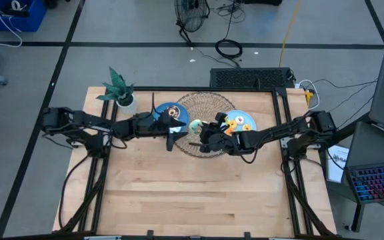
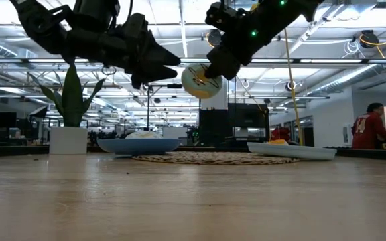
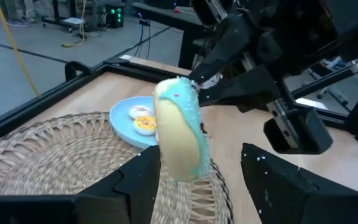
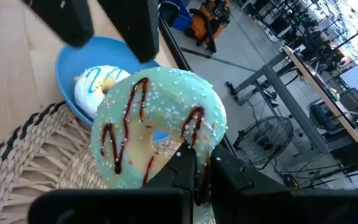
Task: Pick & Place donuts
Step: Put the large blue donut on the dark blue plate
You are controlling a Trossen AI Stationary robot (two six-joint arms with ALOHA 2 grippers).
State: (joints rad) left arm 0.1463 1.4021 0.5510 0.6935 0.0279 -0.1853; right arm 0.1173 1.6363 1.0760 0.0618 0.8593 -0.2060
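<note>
**Green donut held aloft over the wicker mat**

Bare tabletop [image 1: 199, 193] fills the near half of the scene. At its far middle lies the round wicker mat [image 1: 204, 123], with a blue plate at each side. The right gripper [image 1: 204, 131] hangs above the mat's centre, its fingers [image 4: 188, 171] clenched on the rim of the green-frosted donut [image 4: 157, 127], which has chocolate drizzle and sprinkles; in the low view this donut [image 2: 202, 80] hangs on edge, well clear of the mat. The left gripper [image 1: 172, 133] hovers just left of it, fingers [image 3: 135, 183] spread apart and grasping nothing. The left blue plate [image 4: 73, 68] carries a white-frosted donut [image 4: 101, 84]. The right blue plate [image 1: 244, 121] holds several tiny donuts [image 3: 143, 121]. A potted plant [image 1: 119, 90] stands at the far left corner.
</note>
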